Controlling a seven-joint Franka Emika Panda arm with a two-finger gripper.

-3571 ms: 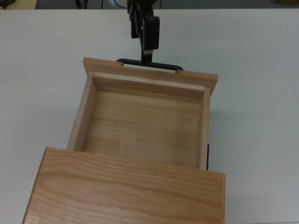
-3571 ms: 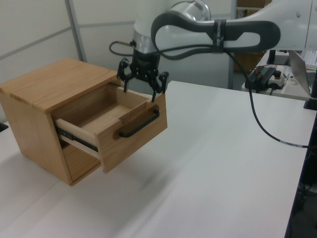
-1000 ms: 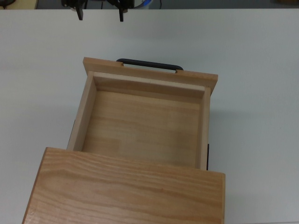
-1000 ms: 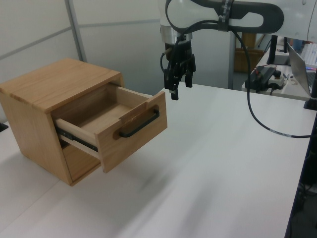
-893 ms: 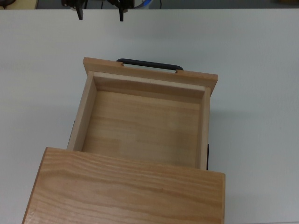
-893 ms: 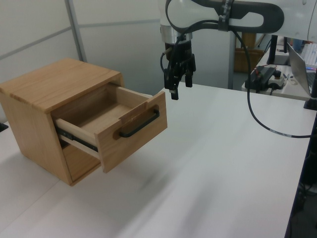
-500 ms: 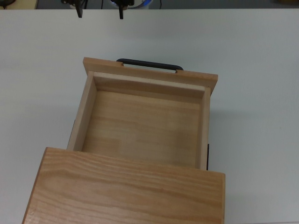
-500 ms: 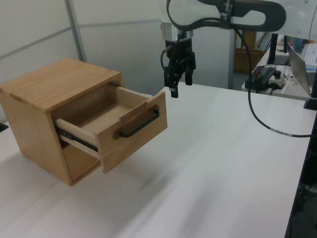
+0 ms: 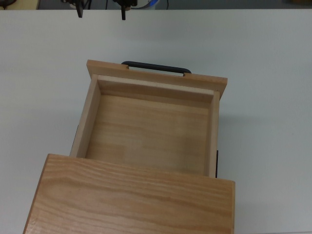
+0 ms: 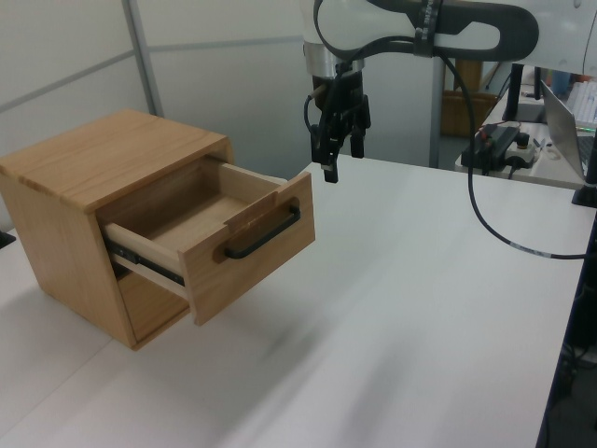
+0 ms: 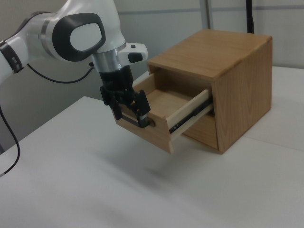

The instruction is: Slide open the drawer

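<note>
The drawer (image 10: pixel 219 238) sits pulled well out of its box (image 10: pixel 89 177); stiff wood on runners, best taken by the thin black handle (image 10: pixel 264 234); the gripper (image 10: pixel 338 154) hangs clear above, jaws apart, empty

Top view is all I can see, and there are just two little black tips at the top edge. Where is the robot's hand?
Observer: The gripper hangs in the air, open, beyond the front panel of the drawer, touching nothing.
Operator: Is the drawer resting on the table?
Observer: No. It sticks out of the casing clear above the table, carried on a black rail along its side.
</note>
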